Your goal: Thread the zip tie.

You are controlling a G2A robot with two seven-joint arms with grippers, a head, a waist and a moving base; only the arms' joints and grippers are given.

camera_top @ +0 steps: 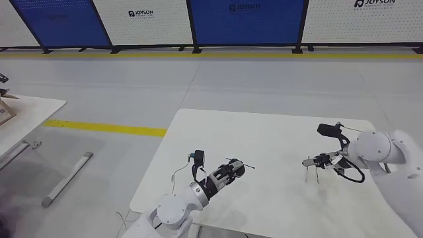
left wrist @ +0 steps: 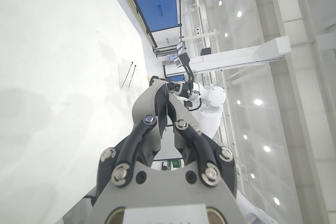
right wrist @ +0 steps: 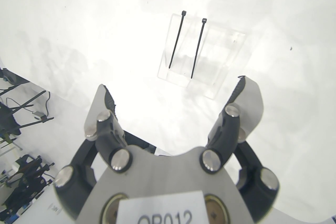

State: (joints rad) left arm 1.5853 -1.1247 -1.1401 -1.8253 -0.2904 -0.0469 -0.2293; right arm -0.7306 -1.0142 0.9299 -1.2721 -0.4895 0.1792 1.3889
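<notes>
My left gripper (camera_top: 238,167) is pinched shut on a held zip tie (camera_top: 249,166), a thin black strip that sticks out from both sides of the tips above the near left part of the table (camera_top: 264,132). In the left wrist view the same gripper (left wrist: 161,86) shows smooth grey metal fingers with black ribbed pads (left wrist: 161,107) pressed flat together. Their black linkage arms are pinned with shiny round bolts. My right gripper (camera_top: 309,163) hangs over the right side of the table, spread wide and holding nothing. From its own wrist view the right gripper (right wrist: 173,84) shows two curved metal fingers well apart, each lined with a dark rough pad. Beyond its tips lie the first loose zip tie (right wrist: 177,40) and the second loose zip tie (right wrist: 198,47). Both are straight, slim and black, each with a small square head at the far end. They lie side by side, nearly parallel and not touching, on a clear plate (right wrist: 228,51), a flat glassy rectangle resting on the tabletop. The table is white, smooth and matte, with a few tiny dark specks. Around it is a pale grey floor (camera_top: 277,79) crossed by a yellow line (camera_top: 106,128). At the back stand blue and white perforated panels (camera_top: 248,6) in black frames.
</notes>
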